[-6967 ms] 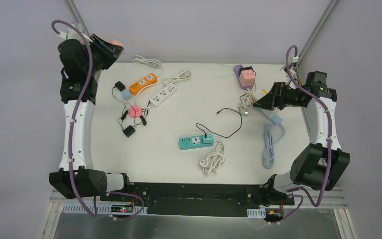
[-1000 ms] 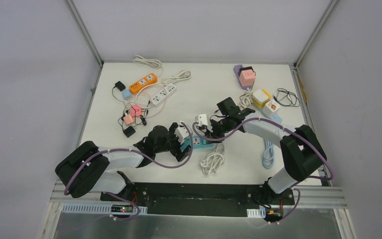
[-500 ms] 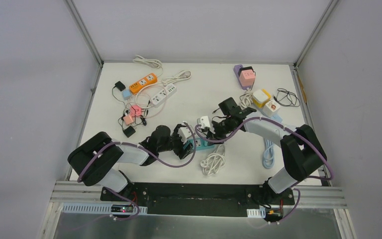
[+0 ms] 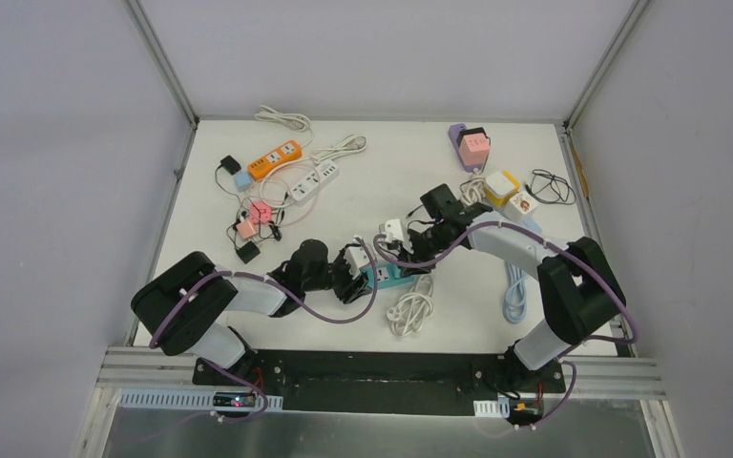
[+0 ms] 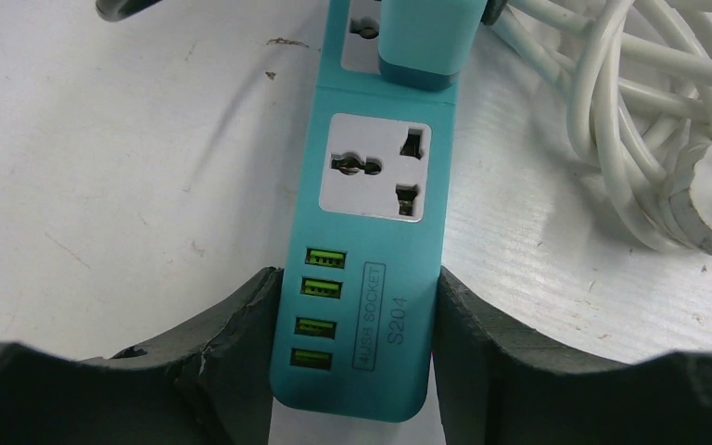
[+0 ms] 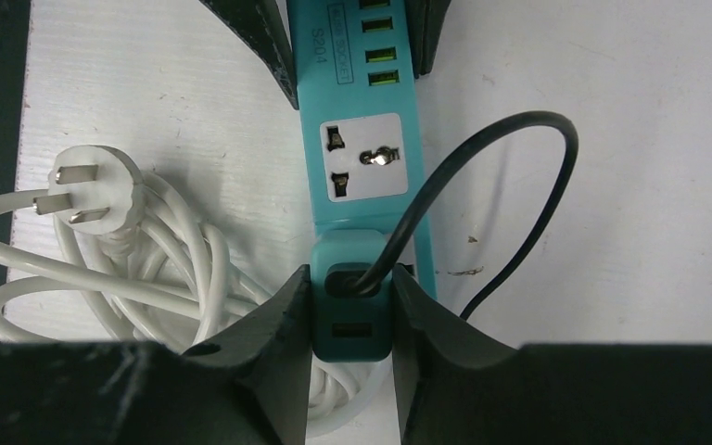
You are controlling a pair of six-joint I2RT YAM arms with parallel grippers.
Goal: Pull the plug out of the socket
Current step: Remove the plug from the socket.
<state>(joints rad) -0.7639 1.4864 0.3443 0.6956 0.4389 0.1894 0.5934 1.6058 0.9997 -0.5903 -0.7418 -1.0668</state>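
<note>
The socket is a teal power strip lying flat mid-table, with USB ports at one end. A teal plug with a black cable sits in its far outlet, seen at the top of the left wrist view. My left gripper is shut on the strip's USB end, both pads against its long sides. It shows beside the strip in the top view. My right gripper is shut on the plug, one finger on each side, above the strip's other end.
A coiled white cord with its bare plug lies right beside the strip. Orange and white strips and small adapters lie at back left. Cube sockets and a light-blue cable sit to the right.
My left gripper has slid right onto the strip's USB end and closed onto its sides. The right gripper has come down and closed on the plug.
</note>
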